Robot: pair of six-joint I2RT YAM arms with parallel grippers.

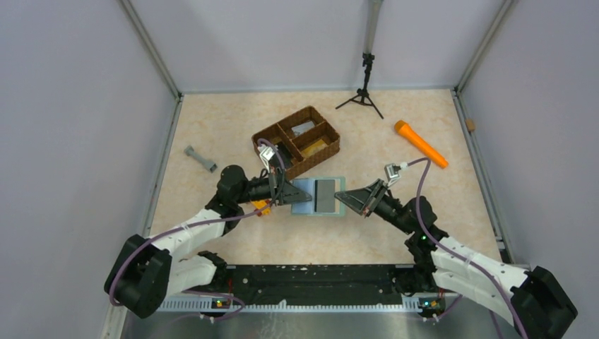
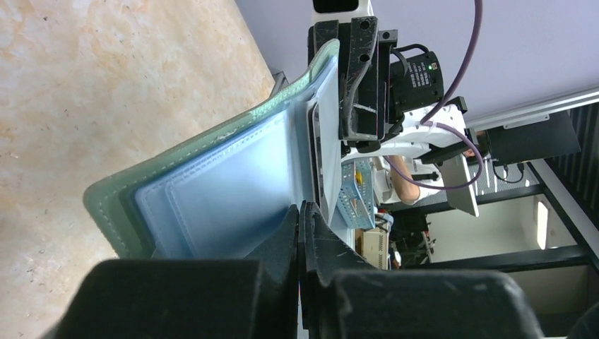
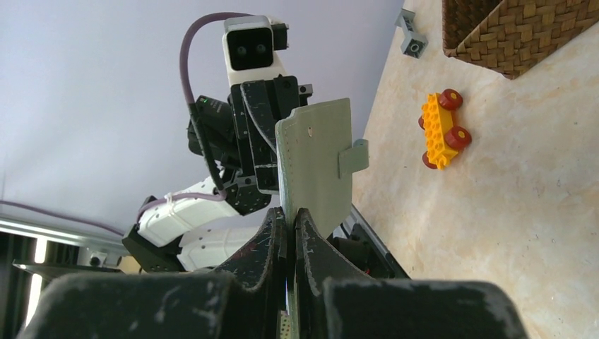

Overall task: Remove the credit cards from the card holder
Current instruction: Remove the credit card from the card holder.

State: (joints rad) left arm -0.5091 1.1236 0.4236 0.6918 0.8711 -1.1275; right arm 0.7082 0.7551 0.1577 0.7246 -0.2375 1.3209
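Observation:
The card holder (image 1: pixel 311 195) hangs open between my two grippers, just in front of the basket. Its pale blue pockets face up, and a dark grey credit card (image 1: pixel 325 195) sits in its right half. My left gripper (image 1: pixel 290 192) is shut over the holder's left half. From the left wrist, the pale blue pocket (image 2: pixel 219 191) and the grey-green cover run away from the closed left gripper (image 2: pixel 300 212). My right gripper (image 1: pixel 345 198) is shut on the right edge. The right wrist view shows the grey-green cover (image 3: pixel 314 162) with its tab, pinched by the right gripper (image 3: pixel 291 215).
A brown woven three-part basket (image 1: pixel 321 152) stands just behind the holder. A yellow toy car (image 1: pixel 260 207) lies under my left arm and shows as the car (image 3: pixel 441 129) in the right wrist view. A grey piece (image 1: pixel 200 158), an orange stick (image 1: pixel 420 144) and a small tripod (image 1: pixel 364 92) lie further off.

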